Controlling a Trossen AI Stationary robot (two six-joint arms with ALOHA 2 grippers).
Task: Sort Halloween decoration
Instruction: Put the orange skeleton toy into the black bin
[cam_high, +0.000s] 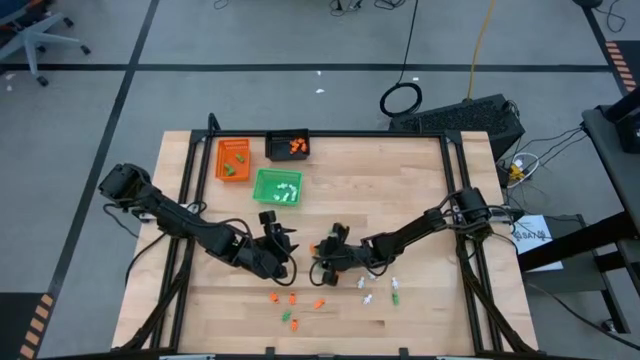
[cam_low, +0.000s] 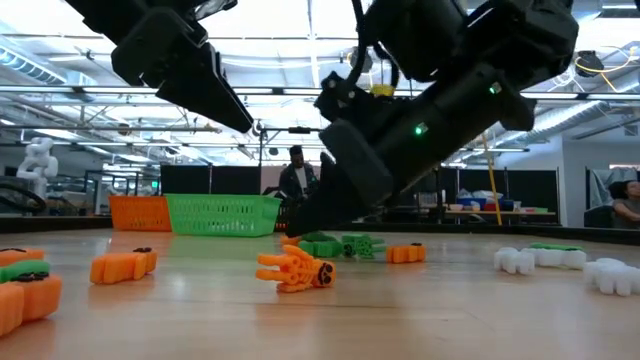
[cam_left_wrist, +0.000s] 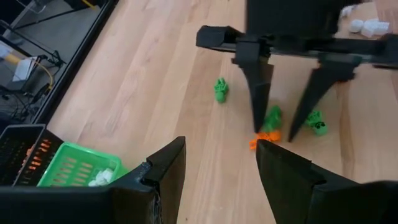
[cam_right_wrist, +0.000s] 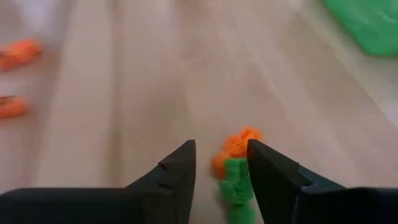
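- Table: wooden top; both arms reach in toward its middle.
- Left gripper: held above the table, fingers spread, nothing between them.
- Right gripper: lowered, tips at the tabletop, fingers spread astride a green piece and an orange piece that touch each other.
- Trays at the far left: orange tray, black tray, green tray, each holding a few pieces.
- Loose pieces near the front edge: orange ones, white ones; another green piece lies apart.
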